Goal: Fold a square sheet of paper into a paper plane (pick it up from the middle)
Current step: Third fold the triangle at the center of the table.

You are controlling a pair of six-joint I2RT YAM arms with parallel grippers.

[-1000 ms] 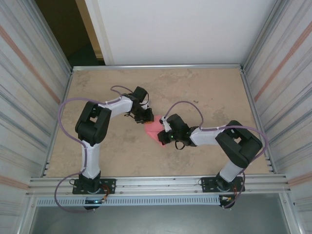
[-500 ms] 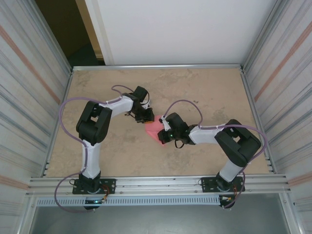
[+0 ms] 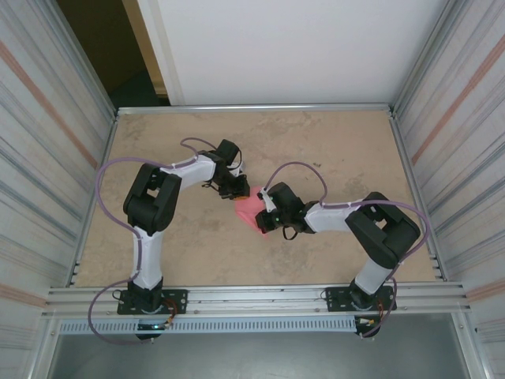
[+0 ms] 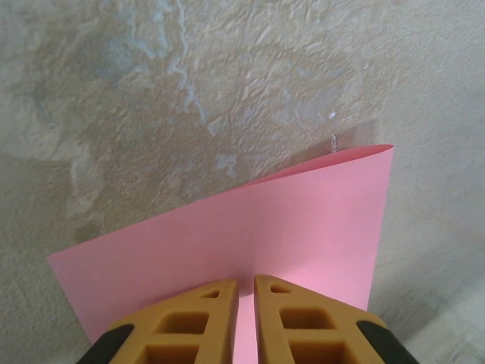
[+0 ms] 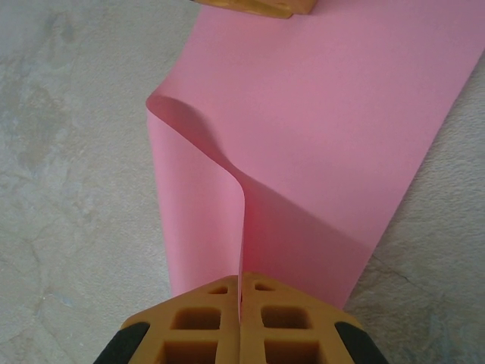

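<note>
Seen from above: bare mottled tan table [image 3: 339,150], fenced by ribbed metal walls [image 3: 39,174] at left and right, with a white panel [image 3: 292,47] behind, a dark gap [image 3: 95,47] at upper left and a metal rail [image 3: 252,298] along the bottom. Purple cables [image 3: 106,181] looping off both arms. Just left of frame centre, small pink paper [image 3: 249,208], caught between left gripper [image 3: 239,192] at its upper left and right gripper [image 3: 261,222] at its lower right, partly hidden under the two black wrists. In the left wrist view: orange fingers [image 4: 189,322] drawn nearly together at bottom centre, a thin pink slit between them, resting on top of the paper [image 4: 303,220]. Spreads from there wide across the lower frame, long axis slanting from lower left up to a sharp corner at the right, far edge curled clear of the table with a shadow beneath. In the right wrist view: fingers [image 5: 292,318] pressed tight together at bottom centre, pinching a raised ridge of the paper [image 5: 333,129]. Runs as a broad band from bottom centre to upper right, left edge buckled up into a soft standing curl, the rest smooth and flat-looking. At the top edge of that view, orange tips of the left gripper [image 5: 250,6] touching the far end of the band.
</note>
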